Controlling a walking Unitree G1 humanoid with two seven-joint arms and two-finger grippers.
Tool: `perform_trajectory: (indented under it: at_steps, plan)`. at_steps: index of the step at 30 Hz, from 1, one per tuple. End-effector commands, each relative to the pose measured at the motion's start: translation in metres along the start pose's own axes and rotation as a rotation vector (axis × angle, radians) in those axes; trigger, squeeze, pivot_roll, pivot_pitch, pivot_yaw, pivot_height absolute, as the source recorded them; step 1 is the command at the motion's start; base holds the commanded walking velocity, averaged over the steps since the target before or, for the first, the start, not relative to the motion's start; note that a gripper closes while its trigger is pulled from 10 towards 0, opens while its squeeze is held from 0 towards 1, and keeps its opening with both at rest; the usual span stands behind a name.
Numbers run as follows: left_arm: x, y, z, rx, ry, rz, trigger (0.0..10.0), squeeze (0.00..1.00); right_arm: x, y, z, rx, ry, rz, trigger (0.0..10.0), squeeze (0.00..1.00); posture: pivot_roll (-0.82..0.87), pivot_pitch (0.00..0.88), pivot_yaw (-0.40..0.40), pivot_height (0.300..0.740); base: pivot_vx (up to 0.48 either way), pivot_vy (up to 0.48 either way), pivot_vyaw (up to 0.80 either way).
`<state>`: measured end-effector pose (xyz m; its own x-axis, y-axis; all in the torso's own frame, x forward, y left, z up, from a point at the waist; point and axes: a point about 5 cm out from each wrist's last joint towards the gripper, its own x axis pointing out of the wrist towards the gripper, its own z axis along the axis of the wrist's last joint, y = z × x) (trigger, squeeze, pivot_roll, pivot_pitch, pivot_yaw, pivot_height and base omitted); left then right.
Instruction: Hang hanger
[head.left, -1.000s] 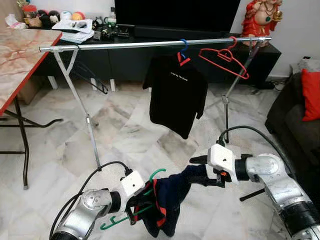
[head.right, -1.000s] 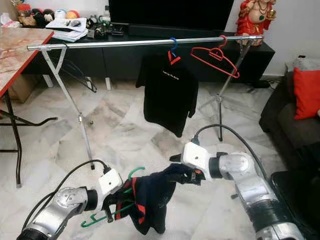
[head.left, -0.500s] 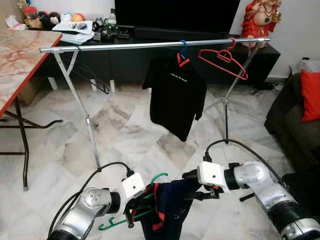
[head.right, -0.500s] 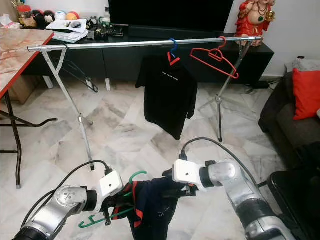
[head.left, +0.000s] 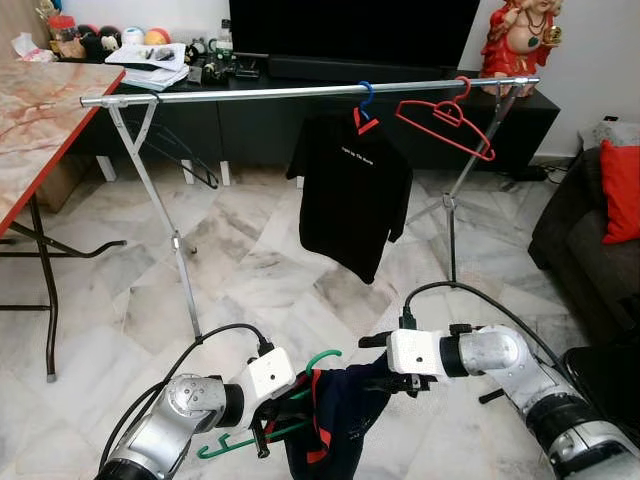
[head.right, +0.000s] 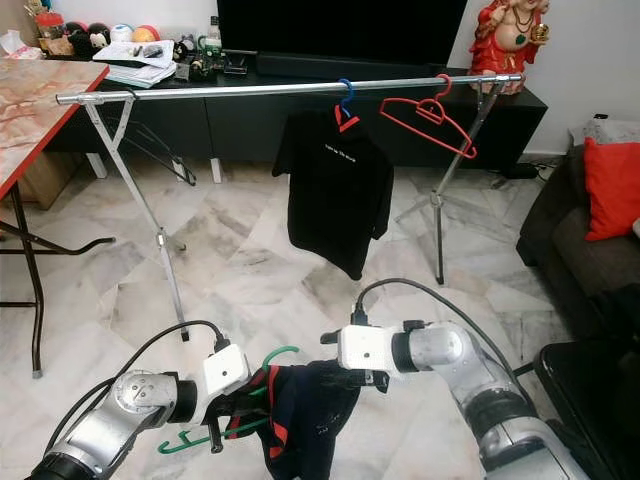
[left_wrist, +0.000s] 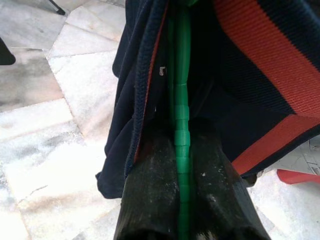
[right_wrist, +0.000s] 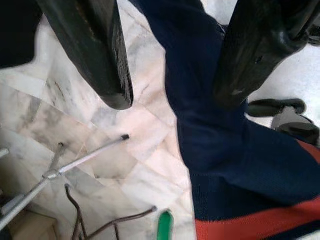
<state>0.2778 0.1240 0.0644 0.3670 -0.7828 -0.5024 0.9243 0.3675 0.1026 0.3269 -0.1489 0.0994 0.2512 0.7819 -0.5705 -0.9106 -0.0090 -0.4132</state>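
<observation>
My left gripper (head.left: 270, 425) is shut on a green hanger (head.left: 322, 357), low in front of me; its two fingers pinch the green bar (left_wrist: 181, 110). A navy garment with red stripes (head.left: 340, 420) hangs bunched over that hanger. At the garment's right side my right gripper (head.left: 378, 365) is open, its fingers (right_wrist: 105, 60) spread with a fold of the navy cloth (right_wrist: 200, 100) between them. The silver clothes rail (head.left: 300, 90) stands further ahead, above both grippers.
On the rail hang a black shirt (head.left: 352, 190) on a blue hanger and a bare red hanger (head.left: 447, 118). A red-edged table (head.left: 40, 110) stands left, a dark sofa with a red cushion (head.left: 622, 190) right, a TV cabinet (head.left: 250, 110) behind. The floor is marble.
My right gripper has moved left and lower, closer to the left gripper. The navy garment now hangs more bunched between them. The left gripper has barely moved.
</observation>
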Motion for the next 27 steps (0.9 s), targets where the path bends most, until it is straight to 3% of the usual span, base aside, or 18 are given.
perform_trajectory:
  at_steps: [1, 8, 27]
  plan:
    - [0.0, 0.002, 0.013, 0.054, -0.029, -0.01, 10.0, 0.0, 0.001, 0.003, -0.001, -0.009, 0.005, 0.034, 10.0, 0.0, 0.04, 0.074, -0.096, 0.74, 0.0, 0.0, 0.0]
    - [-0.001, 0.0, 0.022, 0.127, -0.045, -0.048, 10.0, 0.0, 0.01, 0.008, 0.0, 0.019, -0.018, 0.085, 10.0, 0.0, 0.05, 0.086, -0.101, 0.74, 0.0, 0.0, 0.0]
    - [0.001, 0.0, 0.034, 0.294, -0.067, -0.068, 10.0, 0.0, 0.012, 0.017, -0.006, 0.096, -0.011, 0.153, 10.0, 0.0, 0.05, 0.1, -0.111, 0.74, 0.0, 0.0, 0.0]
